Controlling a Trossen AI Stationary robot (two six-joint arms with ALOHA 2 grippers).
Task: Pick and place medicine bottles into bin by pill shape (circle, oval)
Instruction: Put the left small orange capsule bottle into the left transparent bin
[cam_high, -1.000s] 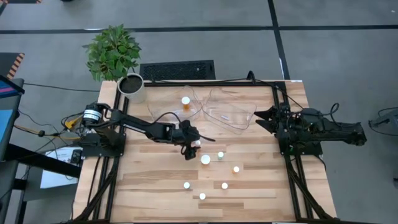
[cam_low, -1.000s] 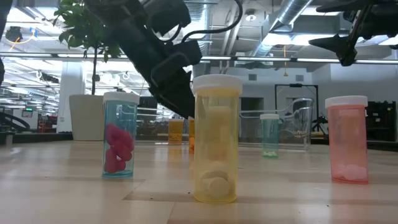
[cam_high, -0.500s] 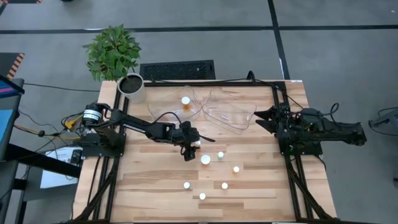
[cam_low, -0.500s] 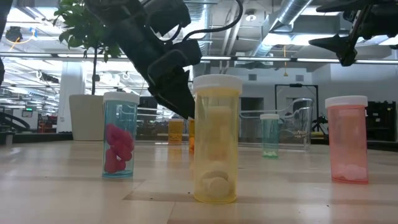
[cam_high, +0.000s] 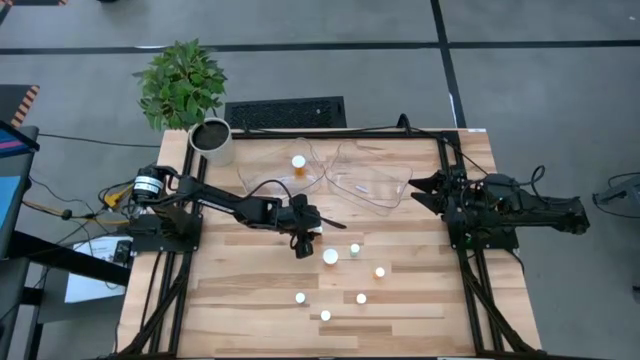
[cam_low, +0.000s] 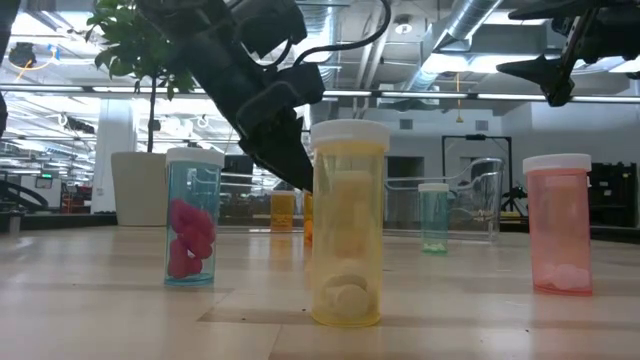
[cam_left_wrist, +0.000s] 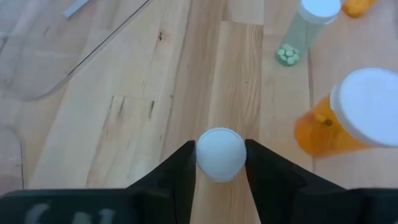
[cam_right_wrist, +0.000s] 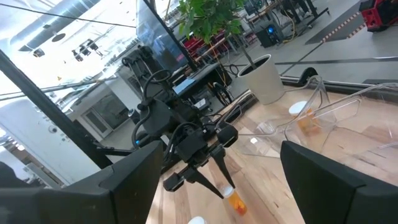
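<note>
One bottle (cam_left_wrist: 220, 154) mid-table, my left gripper (cam_left_wrist: 219, 163) clenched on its white cap. Lift straight up, stay clear of orange bottle (cam_left_wrist: 348, 118) just beside, check pill shape, then carry to bins (cam_high: 370, 185). Right gripper (cam_high: 425, 190) idle at right edge, spread.

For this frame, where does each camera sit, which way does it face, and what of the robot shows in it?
High view: overhead, straight down on the table; both arms show, left gripper mid-table, right gripper waiting at the right edge.
Low view: table height, level toward the room; the left arm slants down behind the yellow bottle.
Left wrist view: down past its own fingers, shut on a white-capped bottle.
Right wrist view: across the table toward the left arm; own fingers open.
Shared: that same bottle shows orange in the right wrist view.
</note>
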